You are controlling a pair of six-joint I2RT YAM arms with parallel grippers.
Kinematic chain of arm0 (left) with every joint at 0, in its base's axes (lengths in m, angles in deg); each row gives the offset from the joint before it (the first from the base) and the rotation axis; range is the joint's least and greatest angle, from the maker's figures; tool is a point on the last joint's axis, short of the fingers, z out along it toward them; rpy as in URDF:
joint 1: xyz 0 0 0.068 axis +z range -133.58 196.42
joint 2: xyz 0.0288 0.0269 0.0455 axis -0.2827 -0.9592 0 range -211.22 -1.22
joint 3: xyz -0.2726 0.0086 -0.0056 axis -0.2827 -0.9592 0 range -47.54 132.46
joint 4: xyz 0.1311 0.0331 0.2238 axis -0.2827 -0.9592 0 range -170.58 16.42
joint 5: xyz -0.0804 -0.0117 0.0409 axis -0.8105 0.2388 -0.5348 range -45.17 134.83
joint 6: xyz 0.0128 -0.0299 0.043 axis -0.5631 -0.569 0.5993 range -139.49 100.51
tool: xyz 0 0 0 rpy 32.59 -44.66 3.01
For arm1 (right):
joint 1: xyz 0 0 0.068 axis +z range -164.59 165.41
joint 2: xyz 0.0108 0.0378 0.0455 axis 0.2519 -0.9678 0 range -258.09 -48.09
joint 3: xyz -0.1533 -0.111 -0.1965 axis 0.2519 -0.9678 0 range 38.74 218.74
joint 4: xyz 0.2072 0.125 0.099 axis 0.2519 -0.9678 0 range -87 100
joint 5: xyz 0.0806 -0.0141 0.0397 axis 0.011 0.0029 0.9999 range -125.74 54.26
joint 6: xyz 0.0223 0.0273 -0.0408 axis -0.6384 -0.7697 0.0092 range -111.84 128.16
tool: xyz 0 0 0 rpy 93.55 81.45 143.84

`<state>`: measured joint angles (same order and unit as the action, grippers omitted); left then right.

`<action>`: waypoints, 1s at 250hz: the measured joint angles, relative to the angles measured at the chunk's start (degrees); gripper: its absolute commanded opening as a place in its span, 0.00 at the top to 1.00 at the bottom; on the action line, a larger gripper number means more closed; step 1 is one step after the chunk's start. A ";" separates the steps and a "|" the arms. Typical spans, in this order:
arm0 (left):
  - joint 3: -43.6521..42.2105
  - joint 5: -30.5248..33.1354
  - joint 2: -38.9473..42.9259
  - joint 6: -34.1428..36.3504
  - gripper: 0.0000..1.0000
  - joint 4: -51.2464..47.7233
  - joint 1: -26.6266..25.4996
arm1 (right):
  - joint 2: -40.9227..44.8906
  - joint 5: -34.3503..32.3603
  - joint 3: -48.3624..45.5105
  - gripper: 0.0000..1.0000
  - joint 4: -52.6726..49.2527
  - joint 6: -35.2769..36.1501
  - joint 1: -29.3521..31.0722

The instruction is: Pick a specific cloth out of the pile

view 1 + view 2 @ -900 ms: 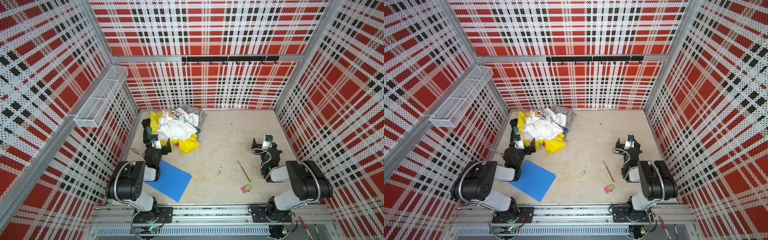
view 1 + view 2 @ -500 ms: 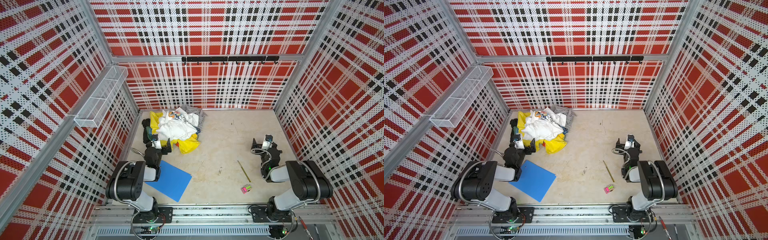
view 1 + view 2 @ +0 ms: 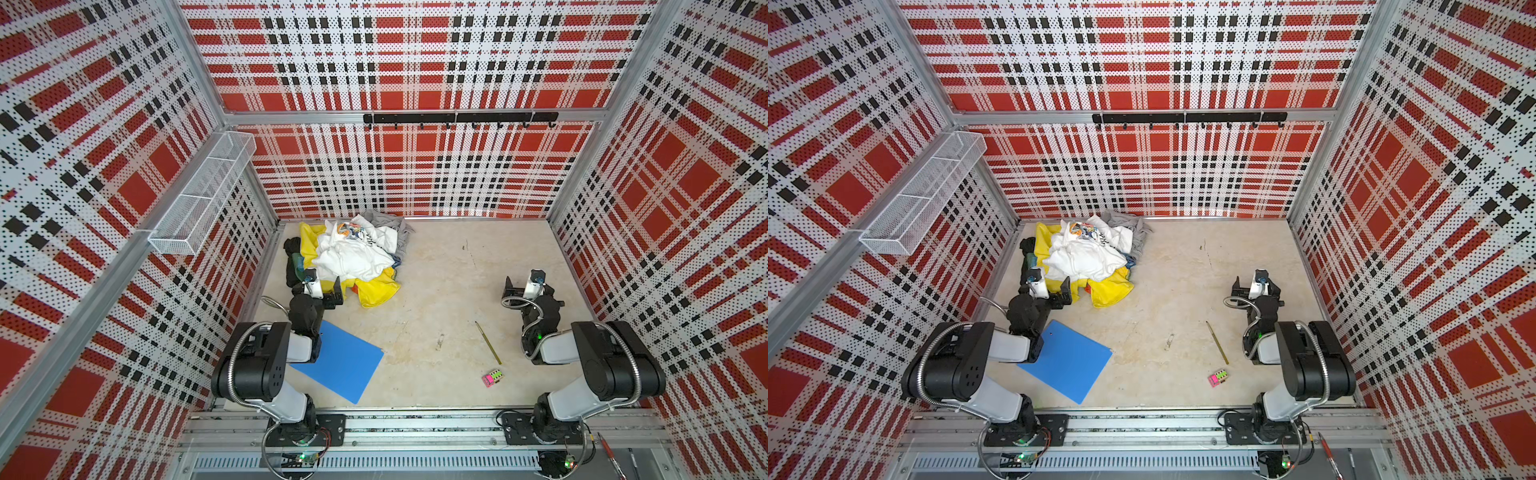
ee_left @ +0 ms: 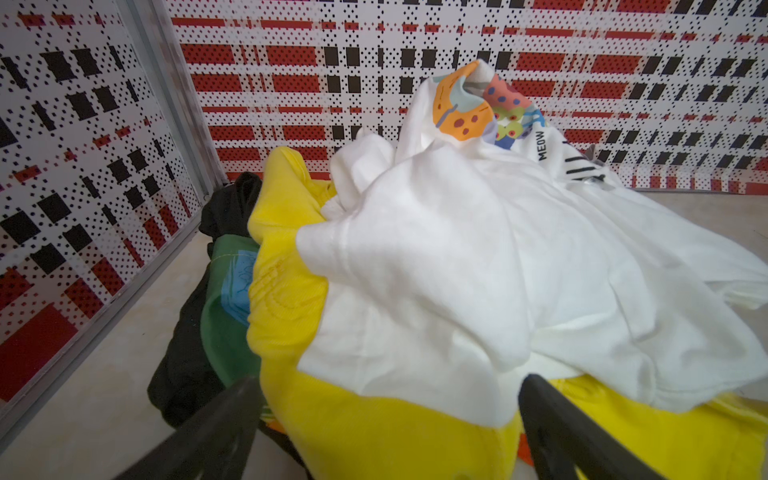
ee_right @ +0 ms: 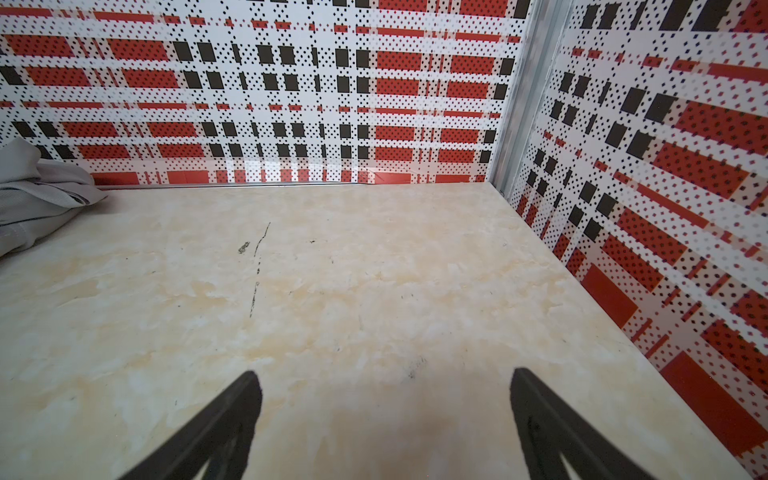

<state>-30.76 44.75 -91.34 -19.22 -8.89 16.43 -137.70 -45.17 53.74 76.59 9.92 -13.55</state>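
The pile lies at the back left of the floor: white printed shirts on top, yellow cloth underneath, a grey garment behind. The black cloth sits crumpled along the pile's wall-side edge, mostly under a green piece. My left gripper is open at the pile's near edge, with yellow cloth lying between its spread fingers and the black cloth just to one side. My right gripper is open over bare floor, holding nothing.
A blue folder lies on the floor by the left arm. A thin stick and a small pink and green block lie near the right arm. A wire basket hangs on the left wall, a hook rail on the back wall.
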 measured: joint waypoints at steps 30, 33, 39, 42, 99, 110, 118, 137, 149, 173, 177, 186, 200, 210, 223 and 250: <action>0.00 -0.09 0.00 -0.02 0.01 0.00 0.07 | 0.00 0.00 0.00 0.00 0.02 0.00 0.00; 0.00 -0.13 0.00 -0.02 0.01 0.00 0.11 | 0.00 0.00 0.00 0.00 0.00 0.00 0.00; 0.00 -0.17 -0.02 -0.04 0.01 0.00 0.22 | 0.00 0.00 0.00 0.00 0.00 0.00 0.00; 0.00 -0.22 -0.02 -0.07 0.01 0.00 0.28 | 0.00 0.00 0.00 0.00 0.00 0.00 0.00; 0.00 -0.55 0.00 -0.42 0.01 0.00 0.83 | 0.00 -0.02 0.00 0.00 0.02 0.00 0.02; 0.00 -0.35 0.00 -0.63 0.01 0.00 0.94 | 0.00 -0.04 0.00 0.00 0.11 -0.02 0.00; -0.02 -0.11 0.20 -0.81 0.01 -0.09 0.96 | 0.00 -0.11 -0.04 0.00 0.24 -0.02 0.00; -0.13 0.66 2.08 -1.09 0.01 -1.11 0.96 | 0.70 -0.50 -0.15 0.00 -0.20 -0.04 0.02; -0.13 1.40 4.59 -1.29 0.01 -2.86 0.90 | 2.62 -1.14 -0.20 0.00 -1.95 -0.02 0.28; 0.39 4.24 12.59 -1.81 0.01 -9.03 -0.13 | 9.53 -3.10 0.74 0.00 -8.72 -0.24 1.25; 0.68 4.70 13.73 -1.99 0.01 -10.12 -0.28 | 10.82 -3.41 1.22 0.00 -10.32 -0.31 1.40; 1.73 5.46 17.05 -2.82 0.01 -13.49 -0.94 | 13.64 -3.80 2.34 0.00 -13.33 -1.18 1.81; 4.11 6.56 21.22 -4.07 0.01 -18.64 -2.23 | 18.05 -3.98 4.07 0.00 -17.62 -2.73 2.56; 6.43 7.10 23.78 -5.57 0.01 -22.71 -3.28 | 21.16 -4.20 5.16 0.00 -20.41 -4.26 3.56; 9.90 7.85 26.47 -8.00 0.01 -28.57 -4.39 | 24.92 -4.50 6.56 0.00 -24.55 -6.36 5.62; 17.20 7.43 29.70 -13.79 0.01 -40.83 -4.96 | 30.77 -5.07 9.60 0.00 -32.28 -10.25 13.05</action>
<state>-13.56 52.18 -61.64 -33.01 -49.72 11.47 -106.92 -50.24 63.34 44.31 -0.33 -0.50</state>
